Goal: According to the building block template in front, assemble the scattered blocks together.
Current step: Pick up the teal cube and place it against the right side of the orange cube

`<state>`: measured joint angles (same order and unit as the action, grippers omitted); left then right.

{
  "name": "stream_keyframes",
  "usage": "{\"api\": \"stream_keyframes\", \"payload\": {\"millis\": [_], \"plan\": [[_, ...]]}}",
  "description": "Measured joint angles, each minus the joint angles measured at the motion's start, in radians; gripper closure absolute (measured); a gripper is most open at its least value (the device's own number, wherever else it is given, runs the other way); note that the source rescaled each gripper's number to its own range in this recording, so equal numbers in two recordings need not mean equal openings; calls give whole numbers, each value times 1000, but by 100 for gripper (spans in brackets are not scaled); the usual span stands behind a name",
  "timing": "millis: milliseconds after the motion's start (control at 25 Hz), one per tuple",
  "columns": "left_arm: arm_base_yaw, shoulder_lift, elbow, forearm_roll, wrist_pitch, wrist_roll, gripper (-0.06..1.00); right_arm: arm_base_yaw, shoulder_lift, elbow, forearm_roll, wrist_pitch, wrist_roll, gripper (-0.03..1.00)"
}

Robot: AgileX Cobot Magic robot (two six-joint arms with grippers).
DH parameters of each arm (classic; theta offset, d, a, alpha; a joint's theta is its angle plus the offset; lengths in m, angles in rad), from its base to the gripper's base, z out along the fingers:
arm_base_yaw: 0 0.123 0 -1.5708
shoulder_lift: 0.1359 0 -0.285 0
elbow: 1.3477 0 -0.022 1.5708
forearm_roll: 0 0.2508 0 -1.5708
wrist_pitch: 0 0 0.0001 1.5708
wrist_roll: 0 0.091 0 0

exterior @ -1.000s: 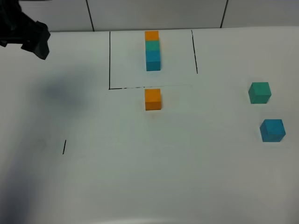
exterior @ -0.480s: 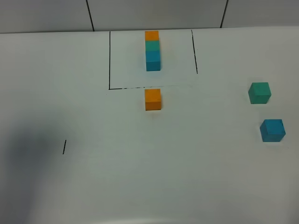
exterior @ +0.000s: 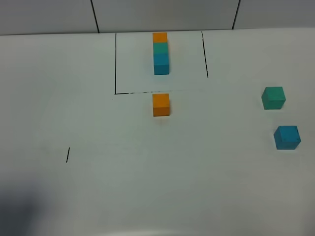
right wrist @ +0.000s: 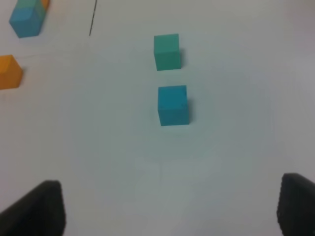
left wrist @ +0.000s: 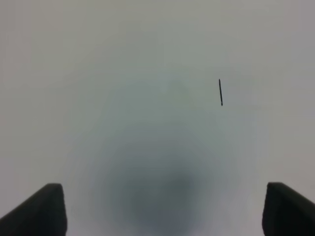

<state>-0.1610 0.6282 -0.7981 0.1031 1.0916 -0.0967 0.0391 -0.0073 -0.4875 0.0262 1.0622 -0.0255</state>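
Left claw (left wrist: 165, 199), right claw (right wrist: 170, 196) spread; matte orange cube (exterior: 161, 104), teal cube (exterior: 273, 97), blue cube (exterior: 287, 136).

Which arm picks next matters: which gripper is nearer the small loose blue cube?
Right: right gripper has the blue cube just ahead; left gripper is far left, by a black mark.

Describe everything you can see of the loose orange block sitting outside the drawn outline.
The orange block is a small plain cube with matte, solid-coloured faces, the top lighter than the front; its material cannot be told. It rests flat and upright on the white table, squared to the camera, just on the near side of the black outline and in line with the three-cube row inside it. Nothing touches it but the table.
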Motion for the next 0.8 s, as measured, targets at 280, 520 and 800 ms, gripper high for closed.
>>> {"api": "stream_keyframes", "payload": {"millis": [280,520,800], "plan": [[0,-189,122,-124,-4,67,16,0,0,0,0,0,0,21],[0,-339,187,-229,-7,135,16,0,0,0,1,0,1,21],[0,-499,286,-261,-25,178,16,0,0,0,1,0,1,21]]}}
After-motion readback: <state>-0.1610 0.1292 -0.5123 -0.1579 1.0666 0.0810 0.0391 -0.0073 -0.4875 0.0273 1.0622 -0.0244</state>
